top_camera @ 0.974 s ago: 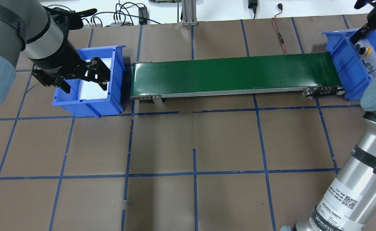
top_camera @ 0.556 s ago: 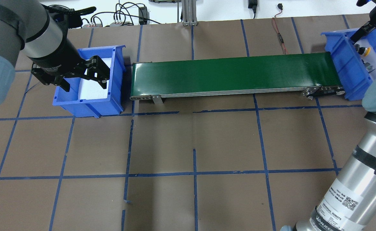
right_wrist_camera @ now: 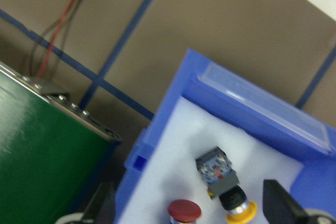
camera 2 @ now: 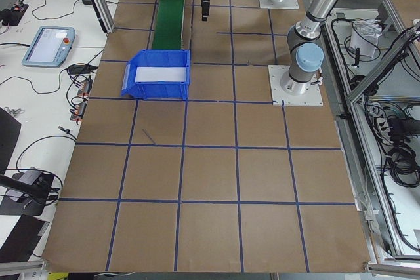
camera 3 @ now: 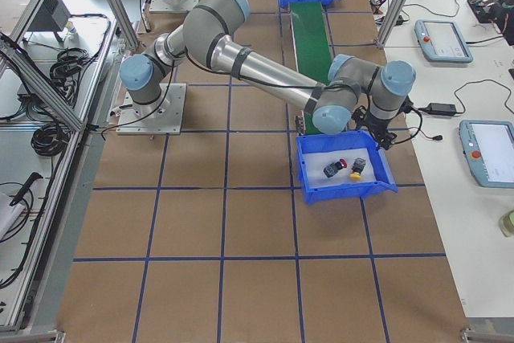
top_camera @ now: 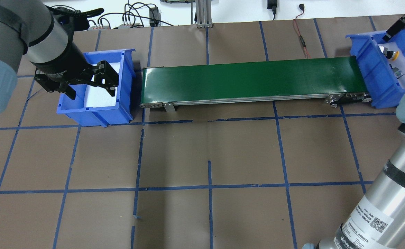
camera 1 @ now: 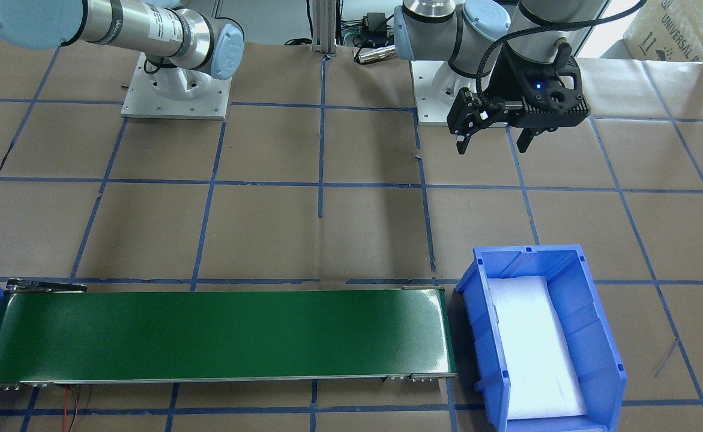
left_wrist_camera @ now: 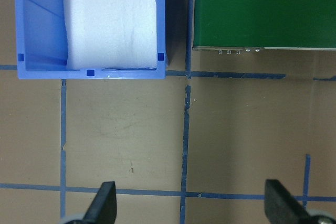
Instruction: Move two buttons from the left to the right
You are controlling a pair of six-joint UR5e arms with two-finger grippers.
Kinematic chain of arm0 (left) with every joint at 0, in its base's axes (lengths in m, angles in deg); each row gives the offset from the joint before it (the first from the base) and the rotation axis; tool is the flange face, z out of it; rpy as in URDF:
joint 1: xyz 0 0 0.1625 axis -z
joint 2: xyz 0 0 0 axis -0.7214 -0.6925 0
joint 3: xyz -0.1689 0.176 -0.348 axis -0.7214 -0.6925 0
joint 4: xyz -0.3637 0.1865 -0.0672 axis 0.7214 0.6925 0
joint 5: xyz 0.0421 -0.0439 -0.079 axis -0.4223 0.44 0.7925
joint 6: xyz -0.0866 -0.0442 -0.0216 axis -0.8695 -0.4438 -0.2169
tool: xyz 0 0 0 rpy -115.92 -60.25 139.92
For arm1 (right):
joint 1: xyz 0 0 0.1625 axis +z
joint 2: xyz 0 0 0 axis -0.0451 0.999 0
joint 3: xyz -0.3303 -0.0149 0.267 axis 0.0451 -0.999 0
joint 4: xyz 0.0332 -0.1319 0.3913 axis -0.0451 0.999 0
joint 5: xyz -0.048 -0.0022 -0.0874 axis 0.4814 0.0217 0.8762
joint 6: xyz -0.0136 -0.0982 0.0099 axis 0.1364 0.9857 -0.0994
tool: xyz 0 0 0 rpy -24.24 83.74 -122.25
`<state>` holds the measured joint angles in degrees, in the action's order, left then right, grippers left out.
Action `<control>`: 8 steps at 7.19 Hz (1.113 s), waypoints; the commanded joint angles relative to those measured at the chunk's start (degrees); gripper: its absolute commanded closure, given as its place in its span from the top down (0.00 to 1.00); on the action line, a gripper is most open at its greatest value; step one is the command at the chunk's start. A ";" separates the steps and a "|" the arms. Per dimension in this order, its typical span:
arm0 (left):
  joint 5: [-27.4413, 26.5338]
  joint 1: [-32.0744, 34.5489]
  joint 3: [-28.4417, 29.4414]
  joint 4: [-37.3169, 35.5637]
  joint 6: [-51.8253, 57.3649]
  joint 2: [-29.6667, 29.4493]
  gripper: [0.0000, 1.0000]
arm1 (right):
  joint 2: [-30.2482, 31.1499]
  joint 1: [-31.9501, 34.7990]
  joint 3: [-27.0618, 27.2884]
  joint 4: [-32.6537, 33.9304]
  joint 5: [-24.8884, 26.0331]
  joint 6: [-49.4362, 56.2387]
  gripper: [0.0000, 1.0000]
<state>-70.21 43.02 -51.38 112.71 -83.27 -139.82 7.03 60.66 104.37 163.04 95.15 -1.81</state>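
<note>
The red button (right_wrist_camera: 184,211) and the yellow button (right_wrist_camera: 236,204) lie on white foam in the right blue bin (right_wrist_camera: 247,109); the yellow cap also shows in the overhead view (top_camera: 393,54). My right gripper (right_wrist_camera: 189,206) is open and empty, raised above that bin's far corner at the overhead view's top right edge (top_camera: 398,25). My left gripper (top_camera: 89,82) is open and empty. It hovers over the table just in front of the left blue bin (top_camera: 95,110), which holds only white foam.
A green conveyor belt (top_camera: 250,79) runs between the two bins. Red wires (top_camera: 301,38) lie behind the belt's right end. Brown paper with blue tape lines (top_camera: 209,186) covers the table.
My right gripper has risen out of the right bin toward the far right edge, with both buttons left lying inside. My left gripper has barely moved.
</note>
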 commanded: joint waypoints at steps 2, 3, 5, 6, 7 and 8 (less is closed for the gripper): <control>-0.01 0.01 -0.11 -0.01 0.03 0.03 1.00 | 2.65 13.78 0.87 -1.10 -2.75 -25.78 1.00; -0.01 0.01 -0.11 -0.01 0.03 0.03 1.00 | 3.35 18.18 1.14 -1.98 -2.48 -34.36 1.00; -0.01 0.01 -0.11 -0.01 0.03 -0.05 1.00 | 8.16 23.04 5.15 -6.02 -2.39 -42.59 1.00; -0.01 0.01 -0.11 -0.01 0.03 0.03 1.00 | 13.06 23.93 11.19 -6.03 -2.30 -43.23 1.00; -0.01 0.01 -0.03 -0.19 0.03 -0.05 1.00 | 19.81 24.03 18.65 -5.94 -2.48 -44.97 1.00; -0.10 0.01 -0.20 -0.54 0.03 0.03 1.00 | 26.49 23.94 25.85 -5.94 -2.30 -45.86 1.00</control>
<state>-70.24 43.04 -51.48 112.48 -83.24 -139.82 25.69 84.42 121.71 157.15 92.76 -46.19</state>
